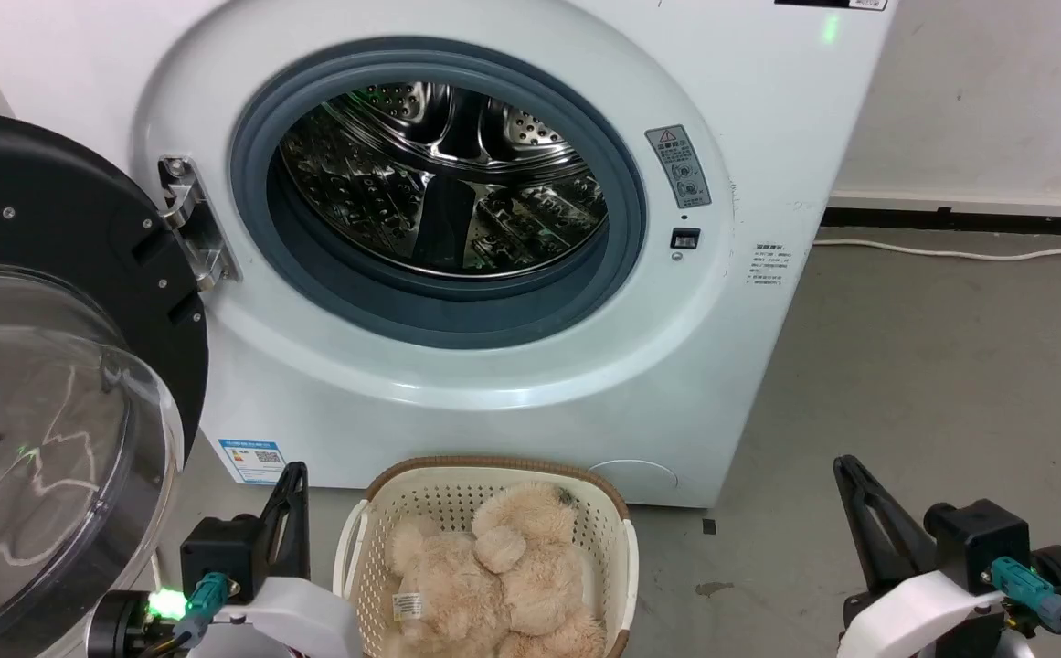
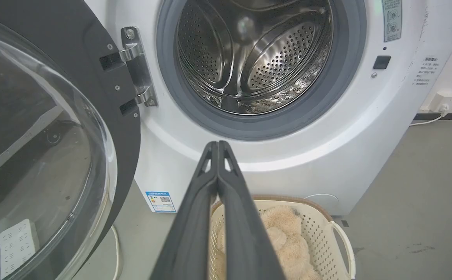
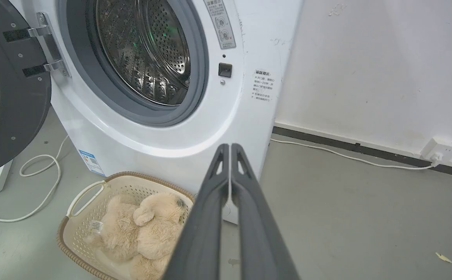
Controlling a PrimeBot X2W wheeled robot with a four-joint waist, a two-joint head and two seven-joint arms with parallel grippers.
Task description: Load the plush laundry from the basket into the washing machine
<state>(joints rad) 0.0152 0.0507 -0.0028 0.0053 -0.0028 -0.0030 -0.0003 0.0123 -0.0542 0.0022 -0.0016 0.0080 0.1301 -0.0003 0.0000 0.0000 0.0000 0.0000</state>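
The beige teddy bear (image 1: 493, 576) lies curled in the cream basket (image 1: 621, 548) on the floor, right in front of the white washing machine (image 1: 768, 119). Its round door (image 1: 46, 366) hangs wide open to the left, baring the steel drum (image 1: 443, 174). My left gripper (image 1: 295, 475) is shut and empty, just left of the basket. My right gripper (image 1: 845, 466) is shut and empty, well to the basket's right. The left wrist view has the bear (image 2: 284, 237) and basket (image 2: 336, 237) behind the shut left gripper (image 2: 218, 144). In the right wrist view, bear (image 3: 148, 225) and basket (image 3: 78, 229) lie left of the right gripper (image 3: 230, 147).
A white cable (image 3: 350, 156) runs along the wall's foot to a socket (image 3: 440, 149) at the right. Another white cord (image 3: 39, 171) loops on the floor under the open door. Bare grey floor (image 1: 932, 366) spreads to the right of the machine.
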